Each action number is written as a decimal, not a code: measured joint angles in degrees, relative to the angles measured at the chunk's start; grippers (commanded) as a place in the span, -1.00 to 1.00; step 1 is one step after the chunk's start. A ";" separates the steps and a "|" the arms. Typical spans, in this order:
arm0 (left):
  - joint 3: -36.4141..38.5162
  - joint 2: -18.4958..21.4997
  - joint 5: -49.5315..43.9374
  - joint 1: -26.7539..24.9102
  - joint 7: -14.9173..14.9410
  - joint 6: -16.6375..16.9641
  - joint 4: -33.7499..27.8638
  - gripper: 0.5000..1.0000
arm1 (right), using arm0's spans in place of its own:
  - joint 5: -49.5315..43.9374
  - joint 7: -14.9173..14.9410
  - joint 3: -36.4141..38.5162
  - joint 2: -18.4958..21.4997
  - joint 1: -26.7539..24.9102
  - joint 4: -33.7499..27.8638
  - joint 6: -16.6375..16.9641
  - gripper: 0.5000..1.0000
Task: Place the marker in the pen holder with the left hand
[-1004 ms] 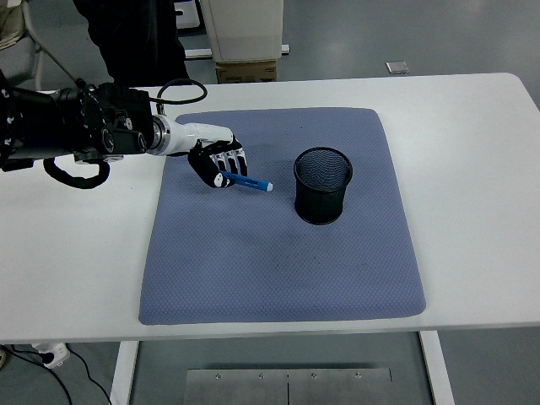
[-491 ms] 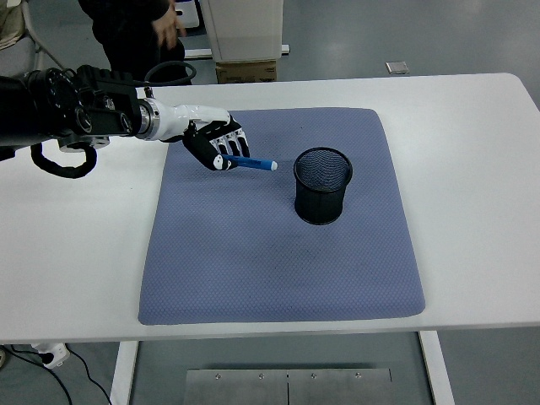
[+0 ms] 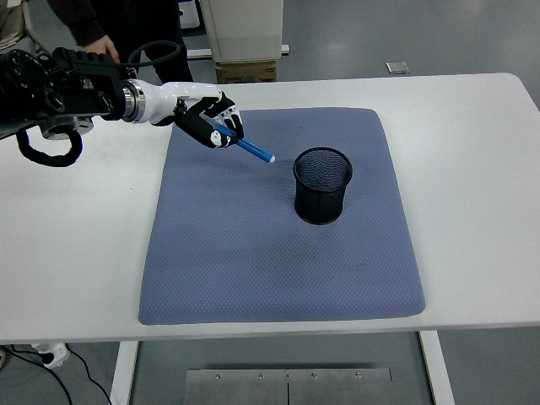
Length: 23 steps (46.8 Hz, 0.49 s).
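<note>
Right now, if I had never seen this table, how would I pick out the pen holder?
Find the white table and the blue-grey mat spread over its middle. On the mat's right half stands the pen holder, an upright black mesh cup, open on top. It is the only thing standing on the mat; the blue marker is held above it in the left hand.

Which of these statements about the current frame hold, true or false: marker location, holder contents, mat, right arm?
1. The left hand grips the blue marker with a white tip in its fingers. True.
2. The marker is already inside the black mesh pen holder. False: it is held left of the holder, above the mat.
3. The holder stands upright on the blue-grey fabric mat. True.
4. The holder has tipped over. False: it stands upright.
5. The right arm reaches over the mat. False: it is out of view.
</note>
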 measured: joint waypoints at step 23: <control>-4.15 1.20 0.00 0.37 -0.05 -1.00 0.18 -1.00 | 0.00 0.00 0.01 0.00 0.00 0.00 -0.01 1.00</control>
